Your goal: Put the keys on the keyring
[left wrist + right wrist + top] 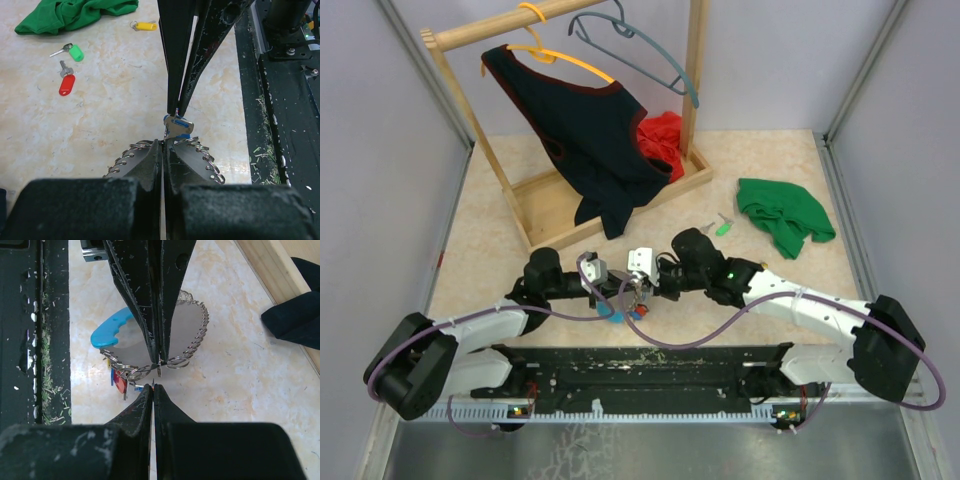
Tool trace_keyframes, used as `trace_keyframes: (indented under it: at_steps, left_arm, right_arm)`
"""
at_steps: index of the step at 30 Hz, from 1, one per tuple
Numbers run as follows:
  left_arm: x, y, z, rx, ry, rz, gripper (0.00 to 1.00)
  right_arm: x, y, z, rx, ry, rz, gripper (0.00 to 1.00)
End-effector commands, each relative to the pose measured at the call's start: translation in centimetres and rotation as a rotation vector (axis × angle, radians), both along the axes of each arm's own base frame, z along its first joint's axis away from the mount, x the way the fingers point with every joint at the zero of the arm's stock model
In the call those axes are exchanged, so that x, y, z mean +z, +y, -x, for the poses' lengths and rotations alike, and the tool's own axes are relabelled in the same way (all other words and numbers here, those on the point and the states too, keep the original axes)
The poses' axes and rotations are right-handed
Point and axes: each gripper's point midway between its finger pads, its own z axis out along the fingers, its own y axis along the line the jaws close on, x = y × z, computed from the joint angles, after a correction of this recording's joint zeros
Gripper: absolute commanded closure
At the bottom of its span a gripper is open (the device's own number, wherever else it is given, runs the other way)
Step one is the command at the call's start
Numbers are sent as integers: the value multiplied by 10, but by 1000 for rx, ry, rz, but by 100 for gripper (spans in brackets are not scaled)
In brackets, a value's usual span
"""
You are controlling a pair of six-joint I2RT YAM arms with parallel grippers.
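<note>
My left gripper point(164, 144) is shut on the keyring's dark wiry coiled loop point(202, 156), whose coils show on both sides of its fingers. In the right wrist view the left gripper point(160, 359) comes down from above, holding the loop point(196, 335) with the light-blue band point(110, 330) and a dangling red key point(119, 382). My right gripper point(153, 386) is shut on a blue-capped key point(176, 128), held tip to tip against the left gripper. In the top view both grippers, left point(617, 292) and right point(642, 286), meet above the table near the front. Green point(75, 52), red point(66, 84) and yellow point(145, 26) keys lie loose.
A green cloth point(782, 215) lies at the right. A wooden rack point(610, 190) with a dark garment point(585, 130) and hangers stands at the back left. The black base rail point(640, 365) runs along the near edge.
</note>
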Motion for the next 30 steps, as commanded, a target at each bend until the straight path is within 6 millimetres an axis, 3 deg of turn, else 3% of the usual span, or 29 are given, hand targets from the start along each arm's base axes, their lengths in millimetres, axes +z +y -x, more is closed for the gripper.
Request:
trace_keyframes:
  at_steps: [1,30]
  left_arm:
    - [11,-1,0,-19,-67,33,100]
    - [10,0,0,-16,-73,31,100]
  right_arm:
    - [19,11,0,6,-21,-82,100]
    - [20,7,-8,-35,-23,-80,100]
